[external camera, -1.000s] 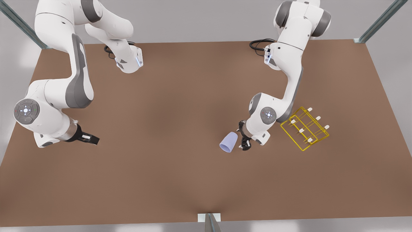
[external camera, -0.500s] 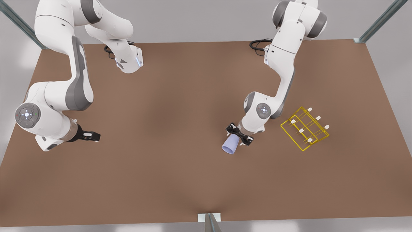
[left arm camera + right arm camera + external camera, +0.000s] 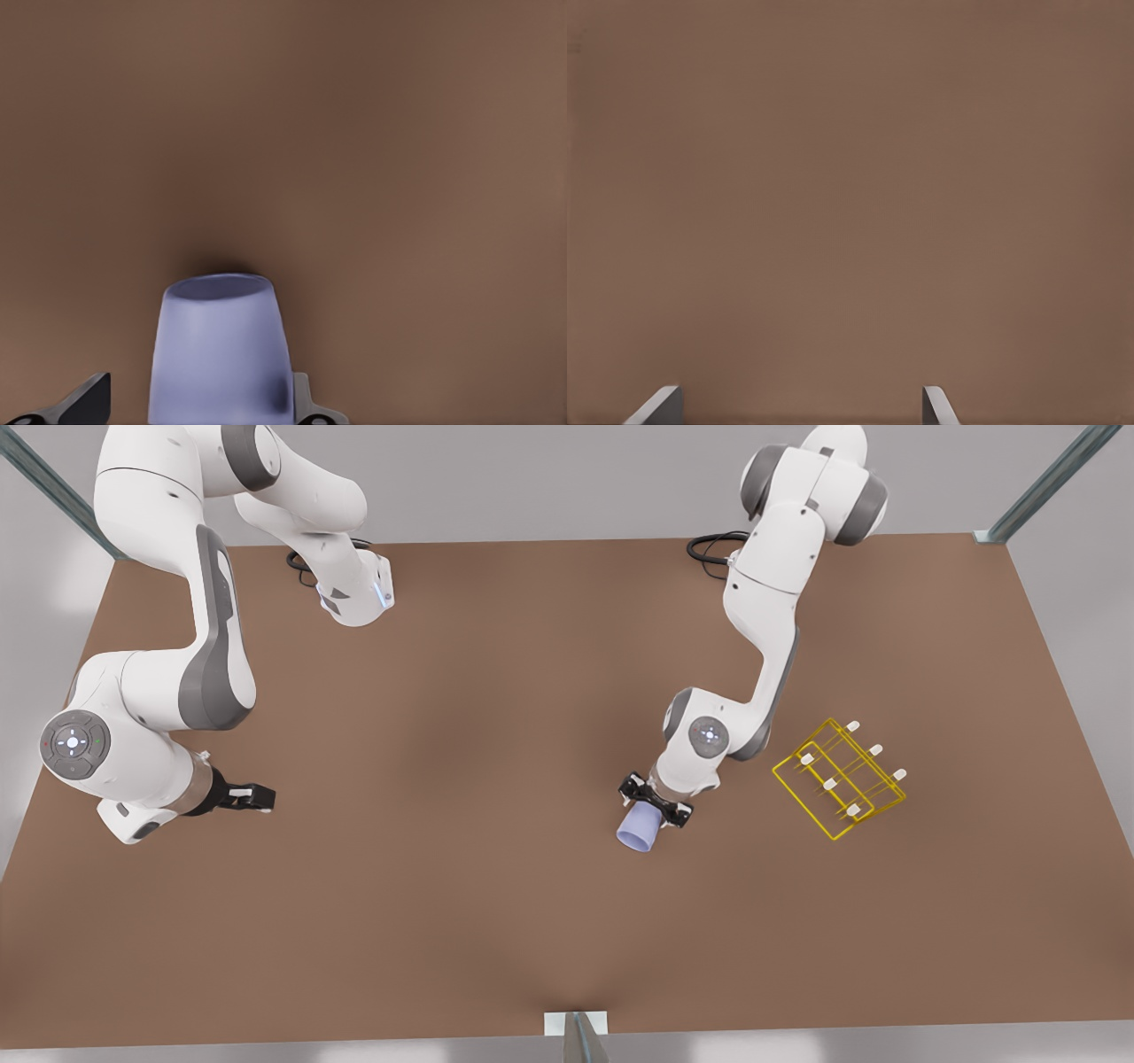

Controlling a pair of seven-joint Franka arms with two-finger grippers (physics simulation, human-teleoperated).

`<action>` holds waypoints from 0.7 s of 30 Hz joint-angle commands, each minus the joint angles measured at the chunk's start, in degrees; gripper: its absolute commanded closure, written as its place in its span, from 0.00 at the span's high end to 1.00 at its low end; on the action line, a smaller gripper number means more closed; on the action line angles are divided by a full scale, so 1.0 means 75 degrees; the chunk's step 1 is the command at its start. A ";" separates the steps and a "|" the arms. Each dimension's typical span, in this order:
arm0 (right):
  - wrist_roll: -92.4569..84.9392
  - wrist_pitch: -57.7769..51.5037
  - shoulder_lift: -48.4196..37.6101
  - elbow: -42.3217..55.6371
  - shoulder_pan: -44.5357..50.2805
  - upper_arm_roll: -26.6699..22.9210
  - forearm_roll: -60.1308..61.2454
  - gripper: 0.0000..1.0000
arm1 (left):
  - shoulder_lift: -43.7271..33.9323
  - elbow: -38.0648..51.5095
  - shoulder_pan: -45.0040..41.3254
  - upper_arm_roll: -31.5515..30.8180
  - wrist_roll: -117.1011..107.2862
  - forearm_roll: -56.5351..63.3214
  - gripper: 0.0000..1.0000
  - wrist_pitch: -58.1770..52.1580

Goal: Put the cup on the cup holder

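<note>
Straddling the lying cup point(image 3: 640, 828) with fingers apart, the left tool point(image 3: 655, 801) risked rolling it if closing off-centre; the right tool point(image 3: 254, 798) waited open, empty.

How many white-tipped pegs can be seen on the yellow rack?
6, on the cup holder: three along its far-right side, three along its near-left side. Others may be hidden.

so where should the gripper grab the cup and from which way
Grip the cup across its tapered side wall near the narrow closed end, coming from that base end. It lies tipped on the table, its wide open mouth facing away from the wrist, and the left gripper already straddles it there with a finger on each side, one not yet touching. The right gripper waits open at the front view's left.
</note>
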 commanded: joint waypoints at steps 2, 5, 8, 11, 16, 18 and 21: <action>-0.0469 -0.0005 -0.0009 0.0004 0.0000 0.0001 0.0005 1.00 | 0.0148 0.0074 -0.0006 0.0000 -0.3519 0.0018 1.00 0.0303; -0.0457 -0.0005 -0.0009 0.0004 0.0000 0.0001 0.0005 1.00 | 0.0289 0.0133 0.0005 0.0000 -0.3519 0.0007 1.00 0.0314; -0.0457 -0.0005 -0.0009 0.0004 0.0000 0.0001 0.0005 1.00 | 0.0441 0.0180 -0.0006 0.0000 -0.3519 0.0007 1.00 0.0314; -0.0457 -0.0005 -0.0009 0.0004 0.0000 0.0001 0.0005 1.00 | 0.0488 0.0192 -0.0006 0.0000 -0.3530 0.0007 0.94 0.0314; -0.0445 -0.0005 -0.0009 0.0004 0.0012 0.0001 0.0005 1.00 | 0.0511 0.0227 -0.0018 -0.0012 -0.3530 0.0007 0.75 0.0303; -0.0445 -0.0005 -0.0009 0.0004 0.0012 0.0001 0.0005 1.00 | 0.0418 0.0238 -0.0018 -0.0012 -0.3519 0.0018 0.75 0.0197; -0.0445 0.0007 -0.0009 0.0004 0.0012 0.0001 0.0005 1.00 | -0.0672 0.0285 -0.0018 0.0023 -0.2500 0.0498 0.75 -0.1325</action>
